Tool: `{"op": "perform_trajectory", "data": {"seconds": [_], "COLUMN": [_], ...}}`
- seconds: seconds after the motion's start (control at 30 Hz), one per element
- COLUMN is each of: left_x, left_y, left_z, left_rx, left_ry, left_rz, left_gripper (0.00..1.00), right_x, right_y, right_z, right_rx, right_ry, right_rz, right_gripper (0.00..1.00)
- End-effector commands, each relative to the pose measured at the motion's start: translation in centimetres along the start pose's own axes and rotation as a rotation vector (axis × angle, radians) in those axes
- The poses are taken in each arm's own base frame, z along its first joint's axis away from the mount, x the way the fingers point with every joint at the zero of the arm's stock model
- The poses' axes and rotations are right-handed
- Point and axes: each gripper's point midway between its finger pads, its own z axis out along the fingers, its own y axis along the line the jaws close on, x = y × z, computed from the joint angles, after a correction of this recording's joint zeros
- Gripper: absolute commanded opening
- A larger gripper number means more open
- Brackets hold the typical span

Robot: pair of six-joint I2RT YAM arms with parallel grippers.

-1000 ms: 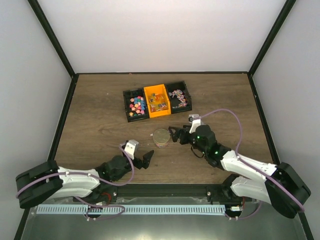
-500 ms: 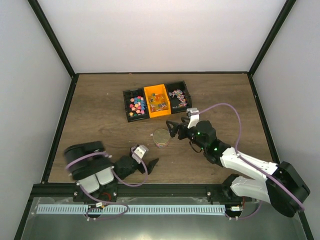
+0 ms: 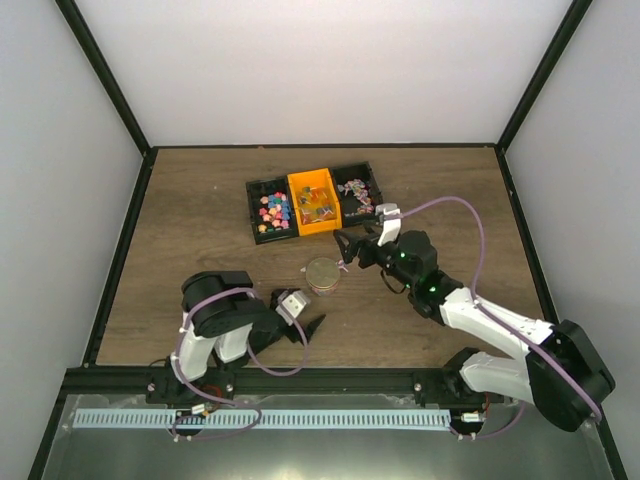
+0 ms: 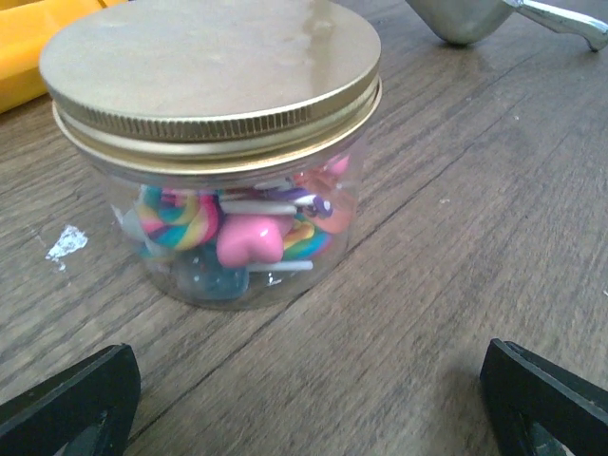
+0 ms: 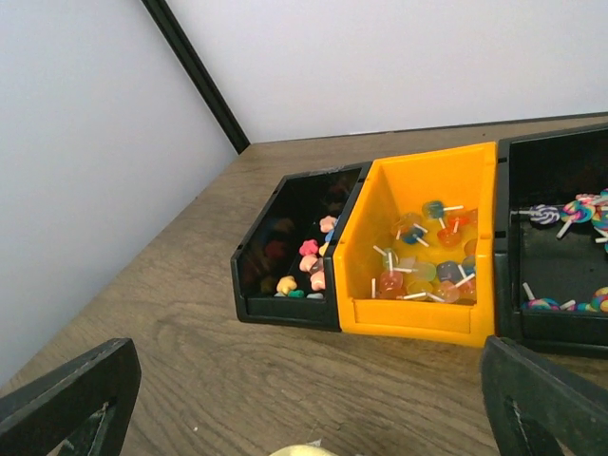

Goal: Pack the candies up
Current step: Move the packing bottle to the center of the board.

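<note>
1. Clear jar [image 4: 237, 275] is recorded upright on wooden table [image 3: 200, 220], closed by gold lid [image 4: 209, 66].
2. Orange bin [image 5: 418, 318] is set between left black bin [image 5: 285, 306] and right black bin [image 5: 551, 328], walls touching.
3. Metal scoop [image 4: 475, 19] is noted behind the jar.

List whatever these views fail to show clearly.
Left wrist view: the jar's back contents, hidden behind the front candies and under the gold lid; the metal object, cut off by the top edge.
Right wrist view: the right black bin, cut off by the right edge; the left black bin's near floor, behind its front wall.
Top view: individual candies, too small to tell apart.
</note>
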Motion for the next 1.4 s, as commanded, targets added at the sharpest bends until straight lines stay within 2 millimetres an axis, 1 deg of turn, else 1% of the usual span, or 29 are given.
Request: {"op": "perform_trajectory", "data": {"seconds": [0.0, 0.1, 0.2, 0.27, 0.33, 0.47, 0.63, 0.8, 0.97, 1.13, 1.23, 1.37], "left_x": [-1.6, -1.3, -2.0, -2.3, -2.6, -2.8, -3.2, -3.3, -3.1, -3.3, -3.4, -3.2], "left_y": [-0.1, 0.1, 0.1, 1.2, 2.8, 3.9, 2.9, 1.8, 2.3, 2.6, 2.4, 1.7], "left_z": [0.1, 0.9, 2.0, 2.2, 2.4, 3.0, 4.0, 4.8, 5.7, 5.5, 5.2, 4.8], "left_rx": [0.011, 0.008, 0.030, -0.008, -0.049, -0.021, 0.042, 0.119, 0.141, 0.135, 0.148, 0.190], "left_ry": [-0.104, -0.099, -0.127, -0.137, -0.144, -0.150, -0.169, -0.180, -0.182, -0.187, -0.186, -0.179], "left_rz": [0.026, 0.036, 0.030, 0.003, -0.032, -0.060, -0.002, 0.013, -0.003, 0.002, 0.005, 0.009], "left_gripper": [1.00, 1.00, 1.00, 1.00, 1.00, 1.00, 1.00, 1.00, 1.00, 0.87, 0.84, 0.85], "right_x": [-3.2, -2.6, -2.2, -2.3, -2.1, -1.9, -1.4, -1.0, -0.6, 0.0, 0.4, 1.3], "right_y": [0.7, 0.1, -0.5, -1.0, -1.3, -1.4, -1.8, -2.4, -2.9, -3.1, -3.3, -3.4], "right_z": [0.2, 0.4, 0.8, 0.9, 0.9, 1.3, 2.0, 2.5, 2.9, 3.5, 3.7, 3.8], "right_rx": [-0.033, -0.022, -0.011, -0.001, 0.000, -0.005, 0.000, 0.014, 0.013, 0.010, 0.006, 0.002], "right_ry": [-0.073, -0.059, -0.044, -0.043, -0.039, -0.031, -0.012, 0.005, 0.020, 0.041, 0.053, 0.076], "right_rz": [-0.021, -0.021, -0.022, -0.019, -0.018, -0.018, -0.025, -0.031, -0.026, -0.018, -0.011, 0.002], "right_gripper": [1.00, 1.00, 1.00, 1.00, 1.00, 1.00, 1.00, 1.00, 1.00, 1.00, 1.00, 0.99]}}
